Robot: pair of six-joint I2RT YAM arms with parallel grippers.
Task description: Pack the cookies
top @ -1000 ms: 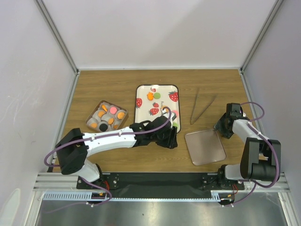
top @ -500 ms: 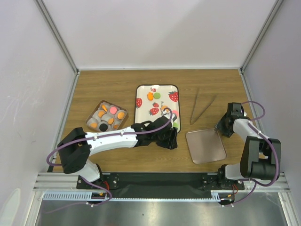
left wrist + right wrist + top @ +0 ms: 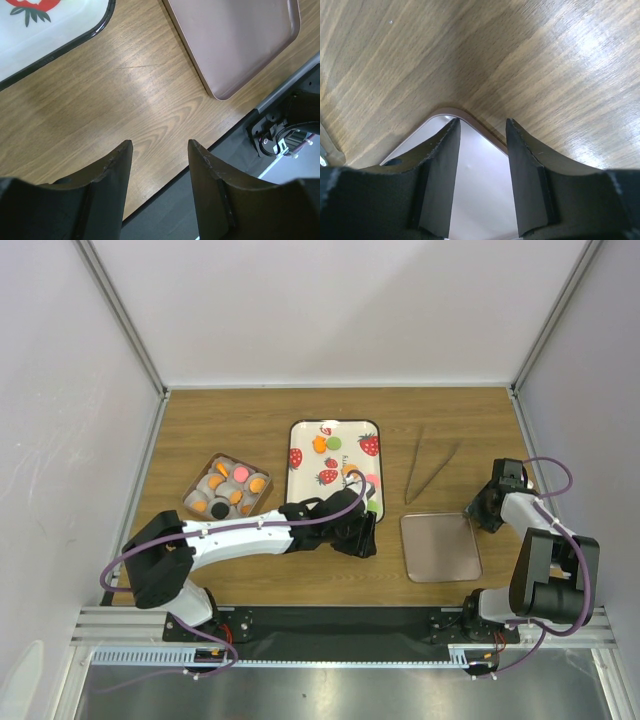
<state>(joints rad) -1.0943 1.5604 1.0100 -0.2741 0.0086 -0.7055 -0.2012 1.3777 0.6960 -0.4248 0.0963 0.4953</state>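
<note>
We see the cookies (image 3: 232, 488) in the brown box (image 3: 199, 475) and on the strawberry tray (image 3: 335, 421), some hidden behind the left gripper (image 3: 160, 145), released over bare wood, while the right gripper (image 3: 481, 125), unclenched, straddles the pink tray's (image 3: 440, 548) corner, perhaps touching it.

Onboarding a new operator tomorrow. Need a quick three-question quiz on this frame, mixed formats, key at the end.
1. Pick one. The left gripper has its jaws: A shut tight; B apart over the bare table; C clamped on a rim.
2. True or false: the tongs lie on the strawberry tray.
3. Short answer: which part of the pink tray shows between the fingers of the right gripper?

Key
1. B.
2. False. They lie on the table, to the right of the strawberry tray.
3. A corner.
</note>
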